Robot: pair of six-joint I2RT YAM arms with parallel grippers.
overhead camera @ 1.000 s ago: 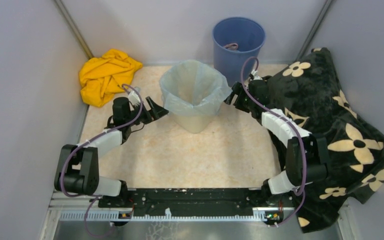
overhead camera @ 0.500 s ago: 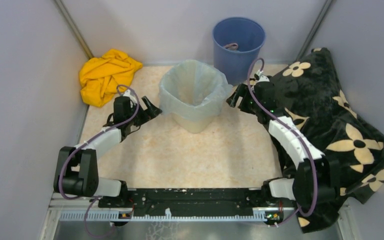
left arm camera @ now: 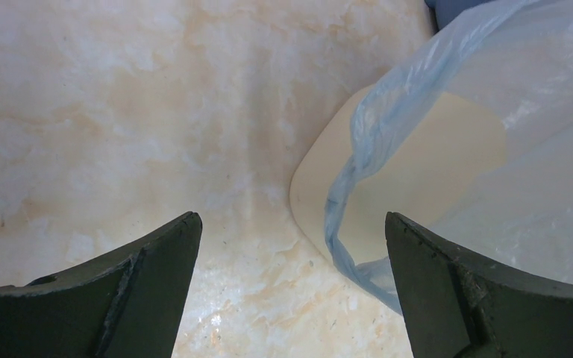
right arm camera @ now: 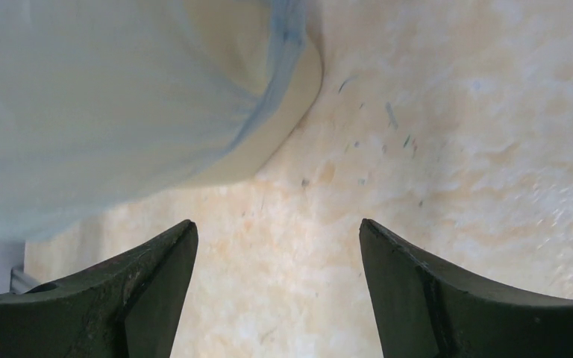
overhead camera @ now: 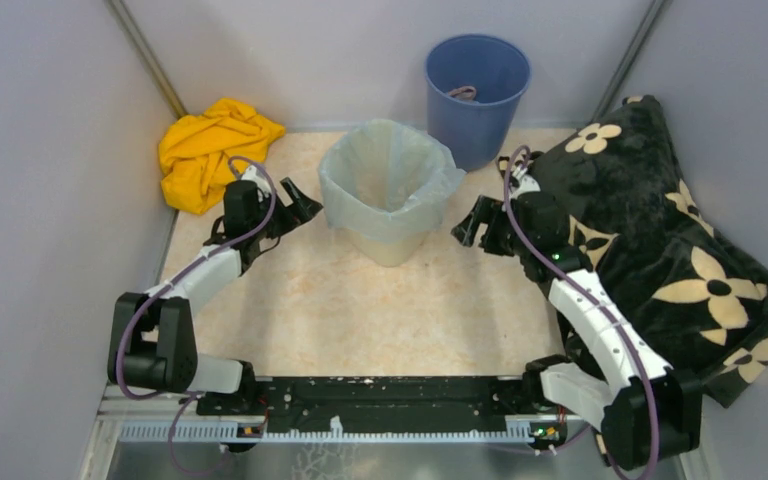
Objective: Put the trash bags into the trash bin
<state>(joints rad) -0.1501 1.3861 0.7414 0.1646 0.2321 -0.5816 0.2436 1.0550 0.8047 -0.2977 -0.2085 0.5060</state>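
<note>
Backed the right gripper [overhead camera: 468,222] off the bag [overhead camera: 340,190] and toward the near edge since a second ago; eased the left gripper [overhead camera: 305,207] a touch leftward as well. Both now held with jaws apart and empty (confirmed in each wrist view: nothing gripped between the jaws, though the bag's edge and part of the bin show between the left ones). Bag seated inside the bin [overhead camera: 392,248], opened out as a liner, pale-blue mouth folded down over the rim on the sides seen, loosely draped and flaring a bit at the right. Bin upright near the middle of the far edge, flanked by the grippers, touched by neither. Judged as the closing step: lining done or nearly so, release and retreat under way. Next, probably, either pull both arms back to the near edge or, if wanting a neater fit, go back in for the slack fold on the right, pinching film only and tugging downward gently to avoid tipping the light bin.
</note>
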